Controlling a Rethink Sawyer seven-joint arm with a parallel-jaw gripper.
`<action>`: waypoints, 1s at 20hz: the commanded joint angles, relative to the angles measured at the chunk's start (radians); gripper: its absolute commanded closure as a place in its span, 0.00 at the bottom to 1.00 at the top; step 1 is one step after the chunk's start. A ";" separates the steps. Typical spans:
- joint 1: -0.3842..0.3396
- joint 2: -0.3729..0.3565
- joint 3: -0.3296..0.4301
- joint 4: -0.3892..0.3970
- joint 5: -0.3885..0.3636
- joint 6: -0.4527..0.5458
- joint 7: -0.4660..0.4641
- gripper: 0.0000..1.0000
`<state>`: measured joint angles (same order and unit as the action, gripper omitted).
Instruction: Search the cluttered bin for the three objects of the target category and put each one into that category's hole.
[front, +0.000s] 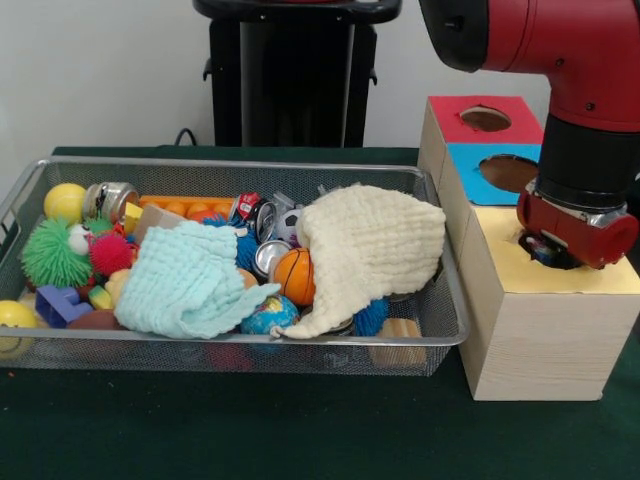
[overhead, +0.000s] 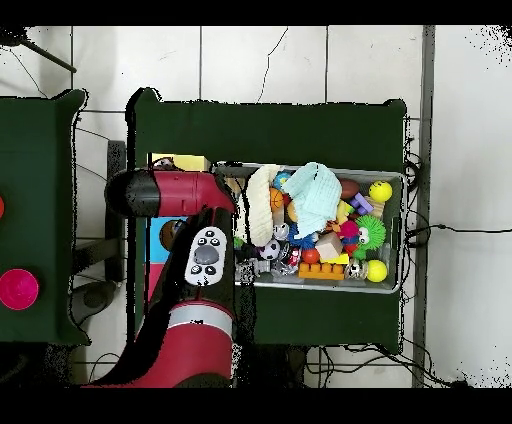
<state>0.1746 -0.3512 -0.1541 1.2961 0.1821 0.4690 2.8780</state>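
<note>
Clutter fills the wire bin (front: 40, 170) on the left of the table (front: 250, 430): a yellow ball (front: 64, 201) and a green spiky ball (front: 55, 253) at its left end, then a mint cloth (front: 185, 285) draped over a heap of toys, a small basketball (front: 296, 275) peeking out between the cloths, and a cream cloth (front: 375, 245) flopped across the right end. Both cloths hide whatever lies under them, which is probably why the search is slow. Right of the bin stands the wooden box (front: 545, 345) with red (front: 486, 118), blue (front: 508, 173) and yellow (front: 560, 255) holes. The tool (front: 548, 250) hangs right at the yellow hole, low over its panel, likely to drop something in or having just done so. It is closed, but whether it is pinching anything I cannot tell; the arm's wrist covers it from above. Which category is wanted is not shown; balls seem plausible.
</note>
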 joint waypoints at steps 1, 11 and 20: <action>0.002 0.271 0.005 0.028 -0.034 -0.092 0.088 1.00; -0.092 0.021 0.059 0.133 -0.057 0.124 -0.087 1.00; -0.087 -0.121 0.034 0.087 -0.045 0.339 -0.083 1.00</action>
<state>0.1382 -0.3997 -0.1681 1.3181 0.1764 0.5867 2.8780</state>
